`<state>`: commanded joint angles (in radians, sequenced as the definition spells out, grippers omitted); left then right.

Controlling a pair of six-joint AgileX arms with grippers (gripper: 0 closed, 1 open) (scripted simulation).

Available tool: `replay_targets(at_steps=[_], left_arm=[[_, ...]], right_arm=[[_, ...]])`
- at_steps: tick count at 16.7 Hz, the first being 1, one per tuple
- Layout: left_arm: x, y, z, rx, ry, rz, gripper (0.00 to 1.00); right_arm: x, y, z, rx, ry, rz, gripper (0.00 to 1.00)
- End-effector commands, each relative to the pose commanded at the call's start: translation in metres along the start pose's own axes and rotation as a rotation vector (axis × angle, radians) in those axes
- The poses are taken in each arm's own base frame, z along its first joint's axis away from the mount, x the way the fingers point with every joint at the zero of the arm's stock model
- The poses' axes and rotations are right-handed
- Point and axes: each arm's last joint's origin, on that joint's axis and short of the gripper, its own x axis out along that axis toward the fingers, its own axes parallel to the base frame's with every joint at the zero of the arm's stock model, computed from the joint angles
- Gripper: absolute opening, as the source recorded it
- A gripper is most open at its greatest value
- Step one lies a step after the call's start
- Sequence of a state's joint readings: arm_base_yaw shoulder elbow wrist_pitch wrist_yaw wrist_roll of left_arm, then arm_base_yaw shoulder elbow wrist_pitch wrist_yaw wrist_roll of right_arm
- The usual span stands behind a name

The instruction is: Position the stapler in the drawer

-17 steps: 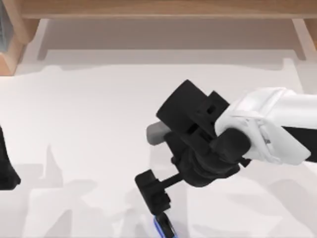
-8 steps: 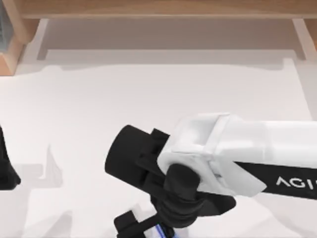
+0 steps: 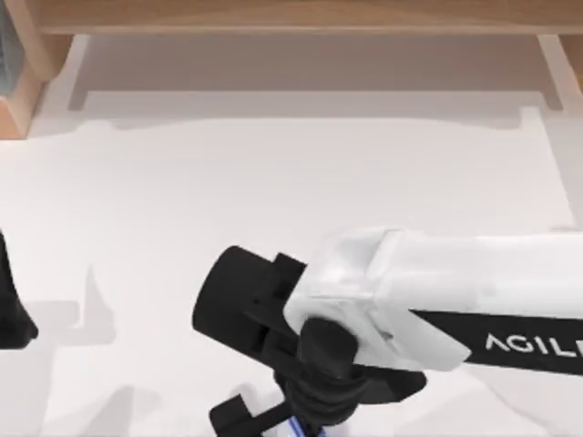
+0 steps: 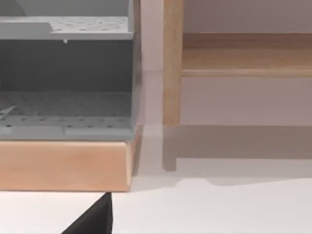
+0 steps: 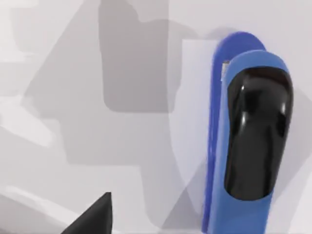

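The stapler (image 5: 248,141), glossy blue with a rounded black top, lies flat on the white table; in the top view only a blue sliver of the stapler (image 3: 293,426) shows at the front edge, under my right wrist. My right gripper (image 3: 269,422) hangs open just above it, one black fingertip (image 5: 92,219) off to the stapler's side, not touching it. The drawer (image 4: 66,112), grey and perforated inside a light wooden casing, stands open at the table's far left. My left gripper (image 3: 9,314) is parked at the left edge, open, with one fingertip (image 4: 92,219) showing.
A light wooden shelf frame (image 3: 291,18) runs along the back of the table, with an upright post (image 4: 171,63) beside the drawer casing (image 3: 18,100). The white tabletop (image 3: 273,173) stretches between the arm and the shelf.
My right arm has swung forward and to the left, its wrist now covering most of the stapler in the top view. In the last half second it barely moved. The left arm stayed still.
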<state>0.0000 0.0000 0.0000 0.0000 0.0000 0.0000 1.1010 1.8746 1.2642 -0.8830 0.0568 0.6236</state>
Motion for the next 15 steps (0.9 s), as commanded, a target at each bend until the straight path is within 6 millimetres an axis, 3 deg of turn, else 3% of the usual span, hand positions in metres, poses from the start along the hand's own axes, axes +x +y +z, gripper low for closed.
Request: replay_targets(at_steps=[5, 10, 15], left_arm=[[0.000, 0.000, 0.000, 0.000, 0.000, 0.000, 1.00], [0.000, 0.000, 0.000, 0.000, 0.000, 0.000, 1.00], [0.000, 0.000, 0.000, 0.000, 0.000, 0.000, 1.00]], right_arm=[[0.044, 0.001, 0.000, 0.001, -0.010, 0.007, 1.00], [0.049, 0.000, -0.001, 0.000, -0.005, 0.004, 1.00], [0.049, 0.000, -0.001, 0.000, -0.005, 0.004, 0.62]])
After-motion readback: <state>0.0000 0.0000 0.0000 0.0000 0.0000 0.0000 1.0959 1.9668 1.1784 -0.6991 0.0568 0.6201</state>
